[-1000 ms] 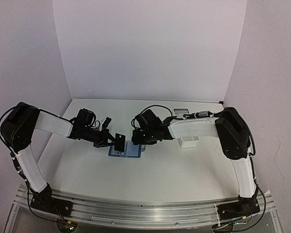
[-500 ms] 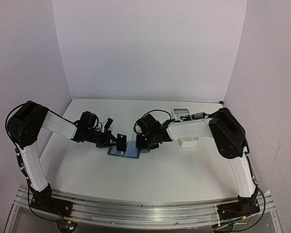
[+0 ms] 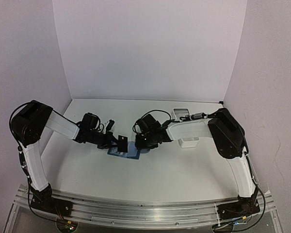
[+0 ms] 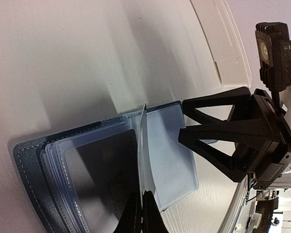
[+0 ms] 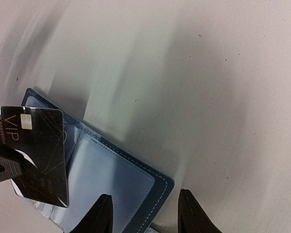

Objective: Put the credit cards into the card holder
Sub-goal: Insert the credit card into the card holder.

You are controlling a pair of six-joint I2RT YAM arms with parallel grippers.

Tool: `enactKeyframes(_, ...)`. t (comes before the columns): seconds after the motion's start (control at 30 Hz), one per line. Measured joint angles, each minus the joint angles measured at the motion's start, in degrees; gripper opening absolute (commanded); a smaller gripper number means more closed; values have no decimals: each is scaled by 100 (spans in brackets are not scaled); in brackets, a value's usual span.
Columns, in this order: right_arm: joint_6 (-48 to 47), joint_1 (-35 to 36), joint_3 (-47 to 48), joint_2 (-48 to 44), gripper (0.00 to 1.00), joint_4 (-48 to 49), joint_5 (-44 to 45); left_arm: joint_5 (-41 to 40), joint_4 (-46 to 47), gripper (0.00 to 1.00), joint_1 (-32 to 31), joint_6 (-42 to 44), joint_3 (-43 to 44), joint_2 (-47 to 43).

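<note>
Clamping the black VIP card tight, the left gripper holds it on edge over the open card holder, which lies flat on the table between the arms. Whether the card has entered a pocket cannot be told. The right gripper is spread and grips nothing, its tips at the holder's outer edge. Risk: a misaligned card may buckle a pocket page or push the holder sideways if it is not pinned.
</note>
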Motion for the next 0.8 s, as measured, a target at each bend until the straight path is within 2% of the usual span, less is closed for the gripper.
enactKeyframes(0.4,4,-2,-4,65,39,265,-101,652,-141,0,0,-130,-11,94)
enactKeyframes(0.8,470,-17,-336,18,37,880,-172,652,310,0,-17,-869,-144,275)
